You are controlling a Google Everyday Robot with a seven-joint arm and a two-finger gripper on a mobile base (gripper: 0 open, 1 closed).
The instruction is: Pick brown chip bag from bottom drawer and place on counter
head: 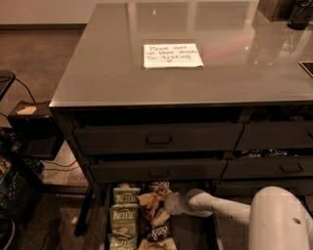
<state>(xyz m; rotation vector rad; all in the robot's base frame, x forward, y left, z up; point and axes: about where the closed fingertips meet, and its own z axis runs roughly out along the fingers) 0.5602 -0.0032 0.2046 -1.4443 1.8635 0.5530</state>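
The bottom drawer (193, 233) stands pulled out below the cabinet. In it lies the brown chip bag (158, 232), dark with white lettering, just below crumpled tan-gold foil (149, 204). My gripper (168, 203) reaches into the drawer from the right on a white arm and sits against the right side of the tan-gold foil, above the dark lettered part. The glossy grey counter (112, 73) is above, with a white handwritten note (172, 55) on it.
Green-and-white Kettle bags (123, 215) line the drawer's left side. Two handled drawer fronts (159, 139) sit above it, with more drawers to the right (291, 167). A black crate (12, 195) and cables stand on the floor at left. Dark objects (299, 12) occupy the counter's back right.
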